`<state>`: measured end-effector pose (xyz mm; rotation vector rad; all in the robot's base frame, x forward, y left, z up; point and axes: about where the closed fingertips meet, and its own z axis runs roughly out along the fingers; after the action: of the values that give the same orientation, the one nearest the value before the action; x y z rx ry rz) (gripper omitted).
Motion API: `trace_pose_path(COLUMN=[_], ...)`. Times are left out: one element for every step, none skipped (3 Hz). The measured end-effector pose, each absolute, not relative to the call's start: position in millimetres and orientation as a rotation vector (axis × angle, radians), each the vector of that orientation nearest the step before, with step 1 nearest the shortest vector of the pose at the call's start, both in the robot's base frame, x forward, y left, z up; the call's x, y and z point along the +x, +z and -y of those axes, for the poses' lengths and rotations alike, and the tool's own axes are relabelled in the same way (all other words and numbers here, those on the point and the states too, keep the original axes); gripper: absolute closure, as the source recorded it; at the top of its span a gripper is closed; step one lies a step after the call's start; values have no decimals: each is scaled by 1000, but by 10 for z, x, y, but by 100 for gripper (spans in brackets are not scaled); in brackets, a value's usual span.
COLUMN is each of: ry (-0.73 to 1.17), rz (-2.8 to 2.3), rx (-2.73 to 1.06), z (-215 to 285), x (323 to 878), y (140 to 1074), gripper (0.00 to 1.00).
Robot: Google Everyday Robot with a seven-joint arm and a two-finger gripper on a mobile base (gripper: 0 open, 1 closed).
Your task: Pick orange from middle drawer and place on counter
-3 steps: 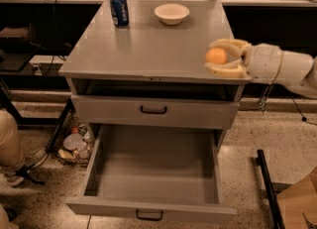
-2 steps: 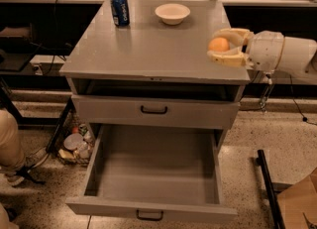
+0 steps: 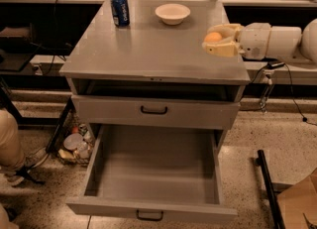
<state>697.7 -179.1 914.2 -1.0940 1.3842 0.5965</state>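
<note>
The orange [image 3: 213, 36] sits between the two pale fingers of my gripper [image 3: 216, 40], which is shut on it. The gripper reaches in from the right and holds the fruit just above the right side of the counter [image 3: 148, 49]. The middle drawer [image 3: 153, 173] is pulled wide open below; its grey floor holds nothing. The drawer front above it [image 3: 153, 110] is shut.
A blue soda can [image 3: 120, 9] stands at the counter's back left. A white bowl [image 3: 172, 13] sits at the back middle. A dark pole [image 3: 267, 188] leans at the lower right. Clutter [image 3: 74, 143] and a person's leg [image 3: 10, 143] are on the floor at the left.
My gripper, holding the orange, has moved up and back over the counter's right side, from near the front right corner toward the middle of the right edge.
</note>
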Motion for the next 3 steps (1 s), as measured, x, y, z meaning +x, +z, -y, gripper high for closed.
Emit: trace_pose_path(ry=[637, 640, 631], rz=[-1398, -1427, -1473], rx=[-1089, -1108, -1141], z=[1673, 1505, 1363], x=[7267, 7549, 7745], y=[9063, 8917, 8743], gripper=[100, 100, 100])
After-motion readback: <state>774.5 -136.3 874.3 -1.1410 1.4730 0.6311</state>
